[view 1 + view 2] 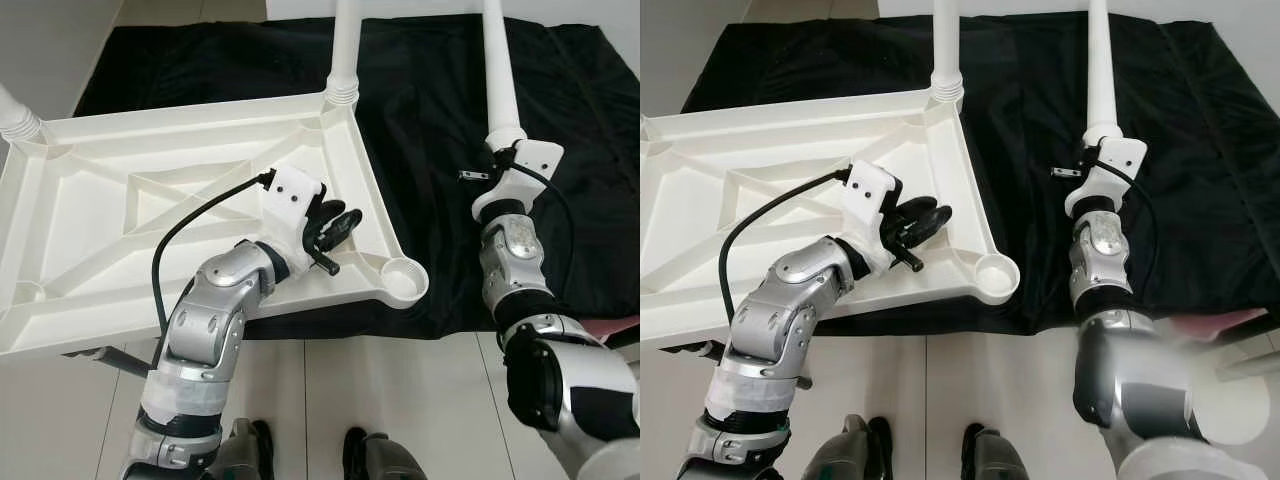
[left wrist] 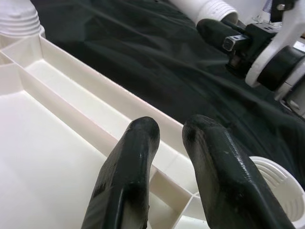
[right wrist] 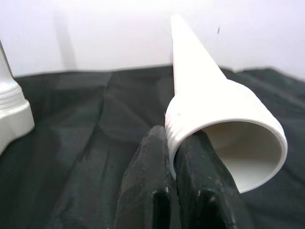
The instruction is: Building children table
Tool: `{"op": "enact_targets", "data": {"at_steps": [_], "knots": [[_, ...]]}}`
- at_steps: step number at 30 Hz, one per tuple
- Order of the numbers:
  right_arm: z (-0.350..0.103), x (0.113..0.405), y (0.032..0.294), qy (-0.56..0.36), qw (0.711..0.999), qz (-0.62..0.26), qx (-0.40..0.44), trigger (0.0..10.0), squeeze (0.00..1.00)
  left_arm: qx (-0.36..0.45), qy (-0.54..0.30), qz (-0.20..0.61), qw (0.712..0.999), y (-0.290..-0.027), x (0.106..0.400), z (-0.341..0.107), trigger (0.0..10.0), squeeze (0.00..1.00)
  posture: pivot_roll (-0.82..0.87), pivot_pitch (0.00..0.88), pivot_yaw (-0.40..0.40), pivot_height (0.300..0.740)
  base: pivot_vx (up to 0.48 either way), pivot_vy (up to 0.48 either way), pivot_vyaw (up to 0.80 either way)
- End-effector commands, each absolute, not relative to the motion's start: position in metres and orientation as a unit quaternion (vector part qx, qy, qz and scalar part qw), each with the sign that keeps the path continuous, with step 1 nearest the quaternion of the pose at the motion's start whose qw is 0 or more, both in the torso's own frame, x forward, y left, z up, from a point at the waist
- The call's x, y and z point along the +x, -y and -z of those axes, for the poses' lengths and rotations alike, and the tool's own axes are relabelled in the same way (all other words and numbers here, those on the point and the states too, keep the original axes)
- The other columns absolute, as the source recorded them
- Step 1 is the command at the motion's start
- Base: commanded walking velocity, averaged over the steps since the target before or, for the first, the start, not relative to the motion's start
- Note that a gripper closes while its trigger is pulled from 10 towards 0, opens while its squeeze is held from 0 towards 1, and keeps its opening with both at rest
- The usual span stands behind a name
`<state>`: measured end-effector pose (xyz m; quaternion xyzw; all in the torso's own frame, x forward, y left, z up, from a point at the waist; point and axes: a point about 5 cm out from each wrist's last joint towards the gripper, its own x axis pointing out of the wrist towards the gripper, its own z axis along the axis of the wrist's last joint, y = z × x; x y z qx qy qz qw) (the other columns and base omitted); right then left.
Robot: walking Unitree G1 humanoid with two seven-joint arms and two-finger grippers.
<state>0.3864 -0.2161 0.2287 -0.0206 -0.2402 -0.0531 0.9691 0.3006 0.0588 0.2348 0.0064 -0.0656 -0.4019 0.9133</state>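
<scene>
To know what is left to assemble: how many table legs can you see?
3. One leg stands at the tabletop's far right corner, one leg at its far left corner, and one leg is in the right gripper.

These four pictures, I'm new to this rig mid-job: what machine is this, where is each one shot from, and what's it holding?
A two-armed humanoid robot is looking down at its own work. The two wide pictures come from its head camera; the two close-ups come from cameras on each wrist, looking along the black fingers. On a black cloth lies a white tabletop, upside down, two legs already screwed in and an empty corner socket nearest the robot. The right pincer is shut on the threaded end of a loose white table leg. The left pincer hovers over the tabletop's rim, fingers slightly apart, holding nothing.
</scene>
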Motion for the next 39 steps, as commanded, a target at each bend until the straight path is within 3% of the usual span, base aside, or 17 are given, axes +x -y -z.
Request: {"op": "enact_targets", "data": {"at_steps": [1, 8, 16, 17, 23, 29, 30, 39], "knots": [[-0.229, 0.382, 0.211, 0.261, 0.963, 0.049, -0.036, 10.0, 0.0, 0.003, 0.065, 0.386, 0.92, -0.061, 0.304, -0.233, 10.0, 0.0, 0.05, 0.106, 0.001, 0.74, 0.0, 0.0, 0.0], [-0.229, 0.365, 0.184, 0.312, 0.947, 0.008, -0.081, 10.0, 0.0, 0.04, 0.085, 0.364, 0.926, -0.069, 0.311, -0.234, 10.0, 0.0, 0.03, 0.058, 0.018, 0.74, 0.0, 0.0, 0.0], [-0.245, 0.358, 0.17, 0.357, 0.929, -0.013, -0.095, 10.0, 0.0, 0.016, 0.078, 0.381, 0.921, -0.071, 0.319, -0.234, 10.0, 0.0, 0.01, 0.034, 0.029, 0.74, 0.0, 0.0, 0.0], [-0.26, 0.35, 0.161, 0.403, 0.91, -0.03, -0.095, 10.0, 0.0, 0.011, 0.078, 0.393, 0.916, -0.071, 0.32, -0.234, 10.0, 1.0, 0.0, 0.02, 0.034, 0.74, 0.0, 0.0, 0.0], [-0.286, 0.332, 0.137, 0.473, 0.871, -0.071, -0.114, 10.0, 0.0, 0.015, 0.072, 0.42, 0.904, -0.068, 0.32, -0.232, 10.0, 1.0, -0.01, 0.015, 0.035, 0.74, 0.0, 0.0, 0.0], [-0.29, 0.327, 0.132, 0.481, 0.865, -0.082, -0.118, 10.0, 0.0, 0.006, 0.077, 0.429, 0.9, -0.068, 0.32, -0.235, 10.0, 1.0, -0.01, 0.015, 0.036, 0.74, 0.0, 0.0, 0.0], [-0.29, 0.326, 0.13, 0.482, 0.863, -0.091, -0.123, 10.0, 0.0, -0.01, 0.078, 0.432, 0.898, -0.071, 0.321, -0.24, 10.0, 0.0, -0.01, 0.019, 0.035, 0.74, 0.0, 0.0, 0.0], [-0.273, 0.317, 0.122, 0.458, 0.864, -0.145, -0.153, 10.0, 0.0, -0.14, 0.079, 0.438, 0.884, -0.108, 0.338, -0.272, 10.0, 0.0, 0.0, 0.019, 0.021, 0.74, 0.0, 0.0, 0.0]]}}
